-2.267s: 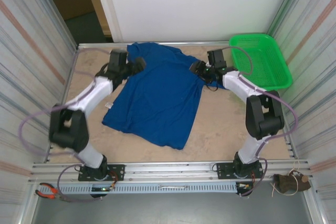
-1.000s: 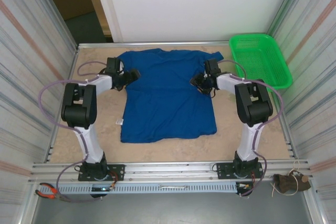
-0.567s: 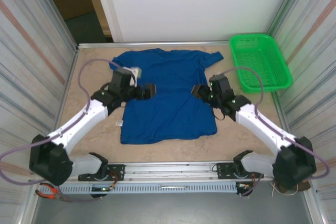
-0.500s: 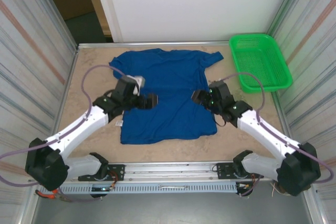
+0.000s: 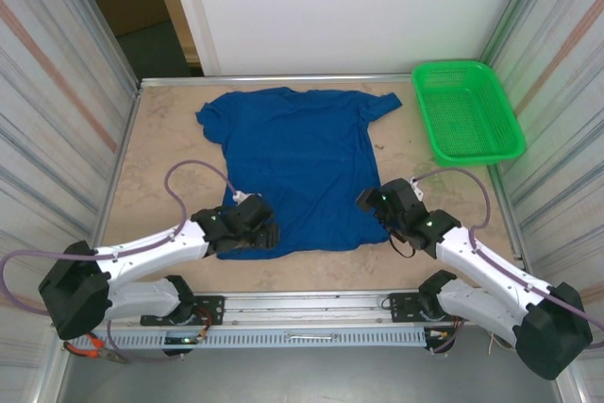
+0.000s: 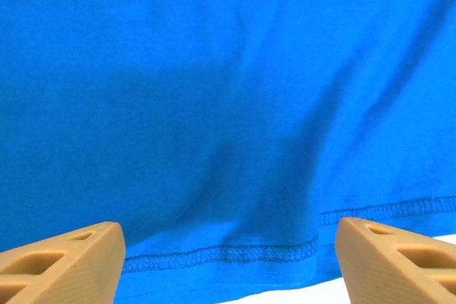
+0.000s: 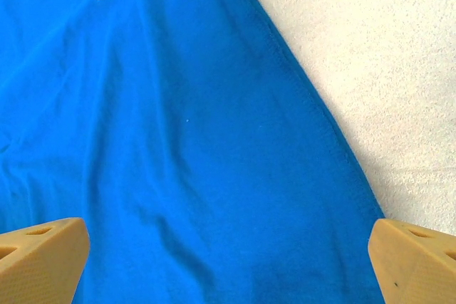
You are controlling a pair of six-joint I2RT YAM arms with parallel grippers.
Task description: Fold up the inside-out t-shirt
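**Top external view.** The t-shirt [image 5: 293, 162], royal blue, lies spread flat on the beige speckled table [image 5: 160, 172]. The left gripper [image 5: 267, 233] sits low at its near-left hem corner, the right gripper [image 5: 365, 201] at its near-right corner. A rectangular green mesh basket [image 5: 467, 110] stands well beyond the right gripper and off to its right, apart from the cloth.

**Left wrist view.** The tan fingers [image 6: 64, 261] are spread wide. A stitched hem [image 6: 221, 254] runs between them. Soft, faintly creased fabric lies ahead.

**Right wrist view.** The jaws stand wide apart. The shirt's side edge [image 7: 313, 112] slants from ahead towards the right finger. Grainy table lies to its right.
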